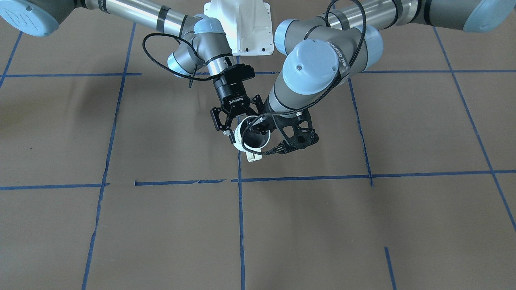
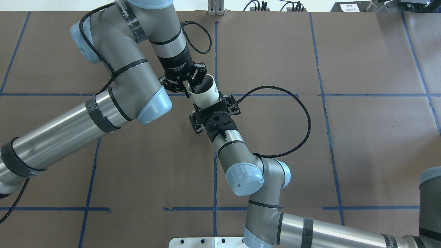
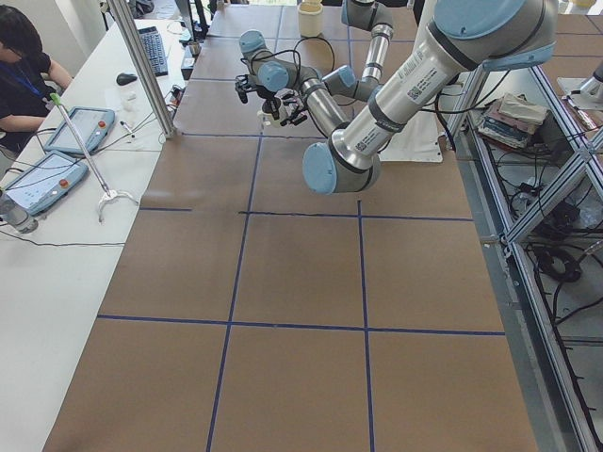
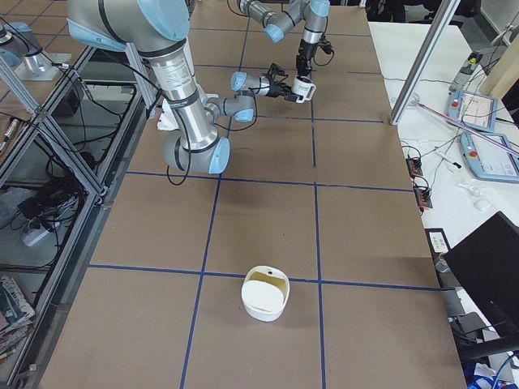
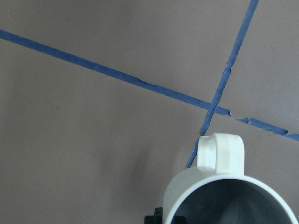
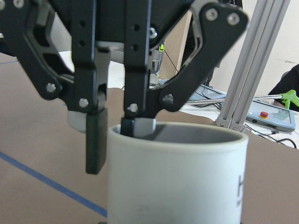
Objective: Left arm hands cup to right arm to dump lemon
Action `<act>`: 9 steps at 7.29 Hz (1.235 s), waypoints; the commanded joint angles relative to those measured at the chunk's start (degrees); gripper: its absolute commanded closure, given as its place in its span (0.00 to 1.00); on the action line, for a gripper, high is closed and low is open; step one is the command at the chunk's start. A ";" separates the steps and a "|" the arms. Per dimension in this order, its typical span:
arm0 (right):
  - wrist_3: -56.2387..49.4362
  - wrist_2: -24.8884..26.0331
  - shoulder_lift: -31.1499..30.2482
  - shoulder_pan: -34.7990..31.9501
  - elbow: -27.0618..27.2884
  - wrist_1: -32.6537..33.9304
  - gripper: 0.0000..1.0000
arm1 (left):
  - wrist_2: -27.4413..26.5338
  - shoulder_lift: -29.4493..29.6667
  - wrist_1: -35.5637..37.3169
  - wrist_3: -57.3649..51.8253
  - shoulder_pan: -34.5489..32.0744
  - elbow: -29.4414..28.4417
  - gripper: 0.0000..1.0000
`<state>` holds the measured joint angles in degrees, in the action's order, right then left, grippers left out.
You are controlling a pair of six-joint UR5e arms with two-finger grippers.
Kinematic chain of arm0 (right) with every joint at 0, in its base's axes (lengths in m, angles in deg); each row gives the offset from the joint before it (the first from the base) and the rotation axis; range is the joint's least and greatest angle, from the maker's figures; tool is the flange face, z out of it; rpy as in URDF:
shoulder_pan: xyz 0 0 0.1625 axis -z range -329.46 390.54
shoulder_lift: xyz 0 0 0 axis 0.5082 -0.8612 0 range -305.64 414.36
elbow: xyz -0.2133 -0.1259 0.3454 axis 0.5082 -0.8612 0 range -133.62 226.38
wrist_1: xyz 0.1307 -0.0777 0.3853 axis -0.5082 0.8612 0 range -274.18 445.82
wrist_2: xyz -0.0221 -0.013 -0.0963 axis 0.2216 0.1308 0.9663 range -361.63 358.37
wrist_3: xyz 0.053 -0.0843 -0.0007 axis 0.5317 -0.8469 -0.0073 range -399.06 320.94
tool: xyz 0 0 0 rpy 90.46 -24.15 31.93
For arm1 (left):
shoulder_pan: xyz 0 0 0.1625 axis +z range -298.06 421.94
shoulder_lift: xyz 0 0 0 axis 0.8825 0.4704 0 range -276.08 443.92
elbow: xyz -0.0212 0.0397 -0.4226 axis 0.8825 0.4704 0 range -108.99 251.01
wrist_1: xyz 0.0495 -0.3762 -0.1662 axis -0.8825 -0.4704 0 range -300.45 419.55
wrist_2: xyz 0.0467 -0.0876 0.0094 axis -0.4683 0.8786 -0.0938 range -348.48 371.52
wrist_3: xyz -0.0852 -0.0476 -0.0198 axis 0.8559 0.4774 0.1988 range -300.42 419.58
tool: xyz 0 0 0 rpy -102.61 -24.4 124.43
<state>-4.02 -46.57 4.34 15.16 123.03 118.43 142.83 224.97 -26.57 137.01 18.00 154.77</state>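
White mug (image 2: 206, 93): aloft, rim pinched by left claw (image 2: 191, 86). Right claw (image 2: 214, 104): spread wide astride mug body, gripping it. We advise closing left firmly on rim before right lets go. Lemon unseen.

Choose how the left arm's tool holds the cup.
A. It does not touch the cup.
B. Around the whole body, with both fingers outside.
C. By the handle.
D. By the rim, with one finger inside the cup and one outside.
D: in the right wrist view the left tool pinches the cup at its rim, with one finger outside the wall and the other inside.
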 commanded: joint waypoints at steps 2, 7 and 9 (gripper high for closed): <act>0.12 -0.15 -0.69 0.00 0.08 -0.18 0.00 | -0.01 0.01 -0.02 0.00 0.00 0.00 1.00; 0.12 -0.07 -0.78 0.35 0.08 -0.18 0.00 | -1.32 1.24 -1.24 0.62 -0.09 -3.41 1.00; 0.03 -0.07 -0.96 0.44 -0.01 -0.18 0.00 | -1.41 1.25 -4.67 0.62 -0.70 -6.58 1.00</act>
<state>-3.95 -46.64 3.47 15.52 123.06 118.26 141.58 226.11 -29.46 137.65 17.73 150.03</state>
